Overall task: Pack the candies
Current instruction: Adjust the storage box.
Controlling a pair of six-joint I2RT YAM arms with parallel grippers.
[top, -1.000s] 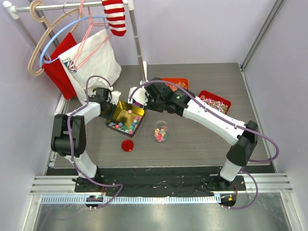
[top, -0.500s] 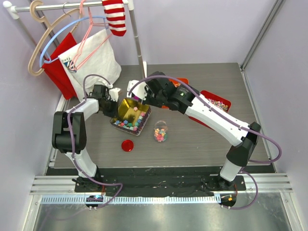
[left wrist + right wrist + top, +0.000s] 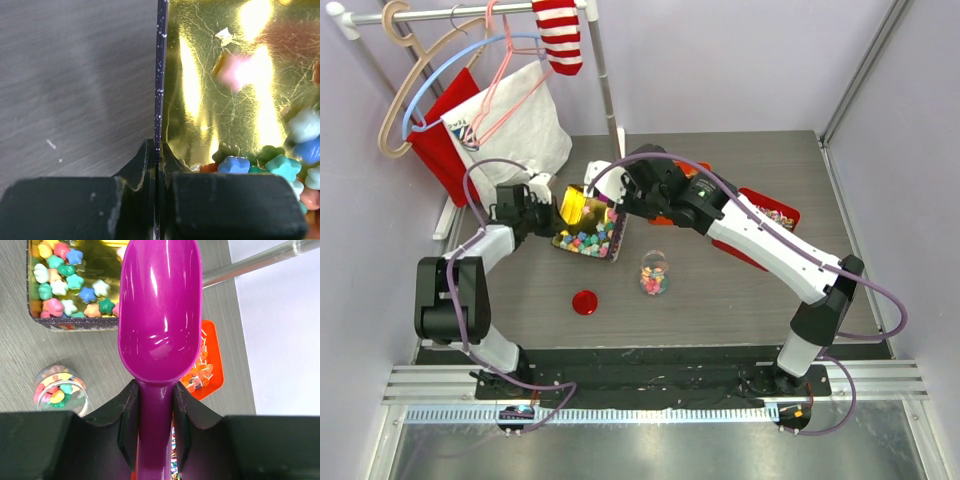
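Taking the jar (image 3: 655,273) on the table (image 3: 720,300) as the mark, the candies (image 3: 592,240) lie in an open tin (image 3: 576,208) behind it to the left, and a small lid (image 3: 585,302) lies flat to its left and a little nearer. Behind the jar a second tin (image 3: 214,347) sits largely hidden, seemingly close beside the first, with a scoop (image 3: 160,315) held in the air there; a third tin (image 3: 782,212) lies behind and to the right.

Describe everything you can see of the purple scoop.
The scoop is glossy magenta, plastic by its look, with a rounded oblong bowl narrowing to a handle. Its bowl looks empty. The right tool clamps the handle. In the wrist view the bowl points away, its tip overlapping the tin.
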